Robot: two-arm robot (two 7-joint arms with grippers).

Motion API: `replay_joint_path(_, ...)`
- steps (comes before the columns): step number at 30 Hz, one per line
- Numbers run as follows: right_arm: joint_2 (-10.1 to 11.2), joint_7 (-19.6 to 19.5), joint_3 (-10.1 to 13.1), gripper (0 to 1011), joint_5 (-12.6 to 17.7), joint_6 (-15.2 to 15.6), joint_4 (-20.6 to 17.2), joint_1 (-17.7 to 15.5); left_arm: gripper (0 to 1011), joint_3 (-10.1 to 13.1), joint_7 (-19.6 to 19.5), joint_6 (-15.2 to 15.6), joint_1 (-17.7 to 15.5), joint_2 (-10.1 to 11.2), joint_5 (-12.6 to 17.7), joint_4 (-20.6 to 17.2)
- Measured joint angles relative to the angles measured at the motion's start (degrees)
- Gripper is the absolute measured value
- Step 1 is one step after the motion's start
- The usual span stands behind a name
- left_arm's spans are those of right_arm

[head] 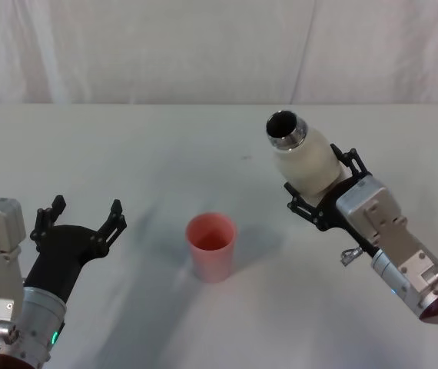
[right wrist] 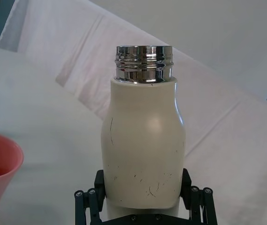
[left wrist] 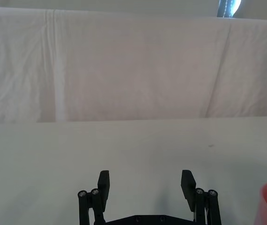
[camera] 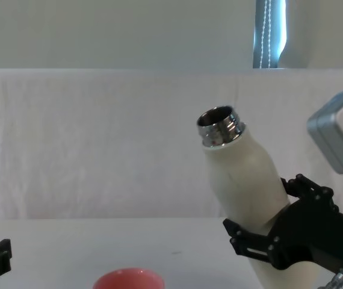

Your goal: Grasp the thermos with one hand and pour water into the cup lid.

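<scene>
A white table point(head: 127, 146) is sitting before a draped white cloth. Your right gripper point(head: 320, 183) is clamping the thermos point(head: 305, 160) in the air, neck leaning toward the cup lid point(head: 211, 246) standing at table centre. You are grasping already; the lid seems to be holding some liquid. Your left gripper point(head: 81, 219) is hovering wide, empty

soft even light, faint shadows, sharp
</scene>
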Motion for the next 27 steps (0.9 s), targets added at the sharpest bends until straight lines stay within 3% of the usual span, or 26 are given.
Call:
replay_joint_path(17,-1.36,2.05,2.26,951,6.60,0.33,0.08,-0.77,1001,0.00,0.00,0.00,0.00,0.00,0.00,0.00)
replay_joint_path(27,-1.40,5.66,3.42,951,13.89,-2.38,1.65,-0.76,1001,0.00,0.00,0.00,0.00,0.00,0.00,0.00)
